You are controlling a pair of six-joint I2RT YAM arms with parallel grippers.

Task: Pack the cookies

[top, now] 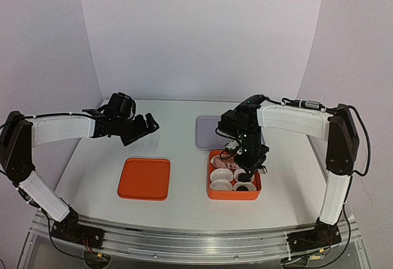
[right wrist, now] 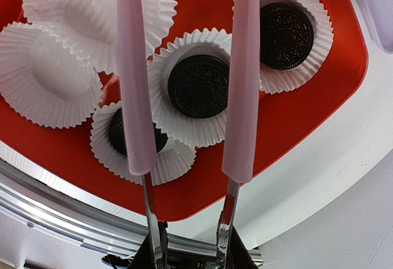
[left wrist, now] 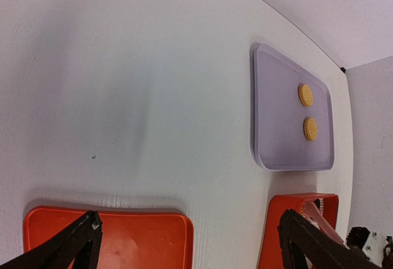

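- Your right claw (top: 245, 167), narrowly parted, straddles a black cookie (right wrist: 198, 86) lying in its paper cup (right wrist: 190, 131).
- Your left claw (top: 146, 124) gapes wide over bare counter behind the orange lid (left wrist: 123, 241); two yellow cookies (left wrist: 305, 94) sit on the grey tray (left wrist: 276, 140).

Black embossed cookies (right wrist: 198, 86) in white fluted liners (right wrist: 52, 85), red tray (right wrist: 307, 131).

The fingers (right wrist: 132, 85) of the right gripper (right wrist: 189, 164) hang slightly apart over the orange tray (top: 233, 196), where fluted paper cups (right wrist: 49, 78) crowd edge to edge around the dark cookies (right wrist: 198, 86), leaving hardly any gap between them. The left gripper (top: 144, 125), spread wide, is raised over bare counter (left wrist: 123, 97), with open room between the flat orange lid (top: 144, 178) and the lavender tray (left wrist: 276, 97), which carries two yellow cookies (left wrist: 305, 94) toward one side.
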